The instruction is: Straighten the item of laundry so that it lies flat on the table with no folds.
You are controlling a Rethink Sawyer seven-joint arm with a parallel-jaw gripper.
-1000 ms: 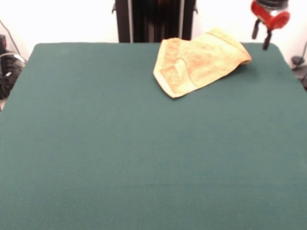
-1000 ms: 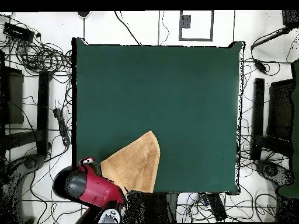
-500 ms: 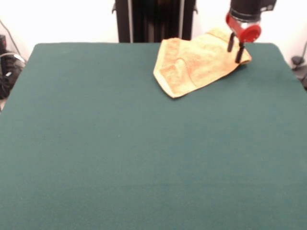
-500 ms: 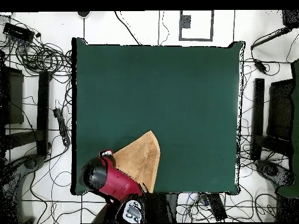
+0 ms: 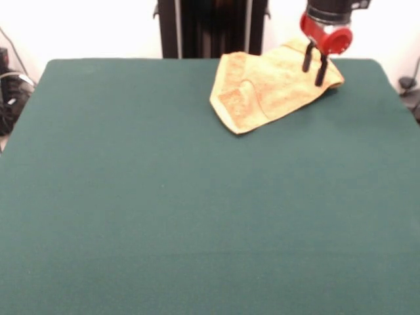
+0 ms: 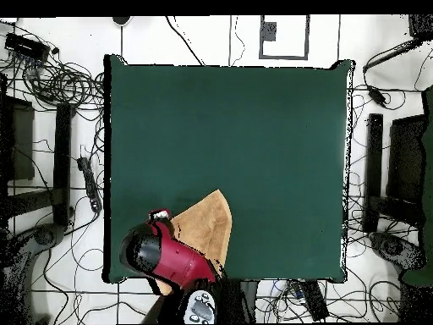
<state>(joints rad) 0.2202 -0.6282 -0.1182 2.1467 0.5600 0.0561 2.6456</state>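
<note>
A small yellow-orange terry towel (image 5: 272,85) lay crumpled and folded at the far right of the dark green table (image 5: 164,210), close to the back edge, as seen from the front. The cloth was doubled over on itself: a flap folded across its left part showed a paler woven band, and the bundle narrowed to a rounded corner pointing toward the middle of the table. Its right end rose in a soft hump near the table's rear right corner.

The red and black arm's gripper (image 5: 314,67) hung over that right end of the towel, its two dark fingers (image 5: 321,71) spread apart and pointing down, with nothing between them. Whether the fingertips touched the cloth could not be told from the front.

From overhead, the towel (image 6: 207,233) appeared as a tan wedge at the table's (image 6: 254,127) lower left, its wide end at the bottom edge and partly covered by the arm's red housing; the gripper itself was hidden there.

The towel sat near two table edges, leaving little margin on those sides. The rest of the green top stretched out broad and bare toward the opposite edges. Cables and equipment ringed the floor around the table.
</note>
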